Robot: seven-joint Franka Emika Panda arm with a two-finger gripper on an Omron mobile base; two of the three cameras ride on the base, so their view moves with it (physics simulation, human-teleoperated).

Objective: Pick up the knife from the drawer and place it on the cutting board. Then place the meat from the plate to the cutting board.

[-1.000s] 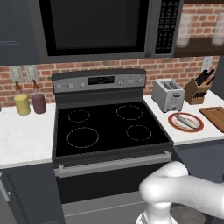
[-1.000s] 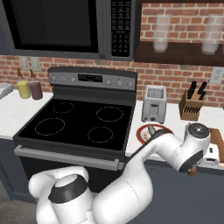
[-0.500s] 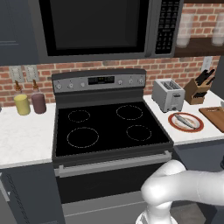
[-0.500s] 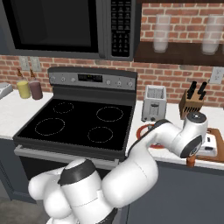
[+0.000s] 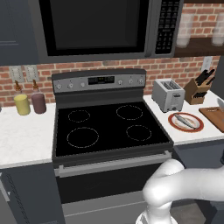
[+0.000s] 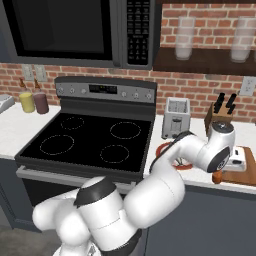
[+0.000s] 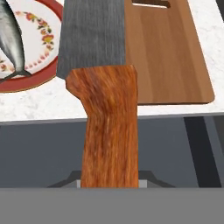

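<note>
Knife [image 7: 105,87] first: a stiff, rigid tool — wood handle and flat steel blade — so it should not flex or sag, and I judge it light for this arm. The handle is the place to hold it, and that is where the gripper [image 6: 235,161] has it; the claw is clenched on the handle's lower end, blade pointing away from the hand. A polished handle could slip or twist in a narrow grip, so a gentle set-down seems wise.

It looks broad in the hand view: reddish-brown grained handle, widening toward a dull grey blade with fine streaks. It hangs over the counter's front edge, its blade covering the gap between the plate [image 7: 30,81] and the cutting board [image 7: 168,52], overlapping the board's near side.

The meat [image 7: 11,39] — a slim silver fish — lies on the plate, untouched. It would likely be slick and soft, best taken across its middle.
</note>
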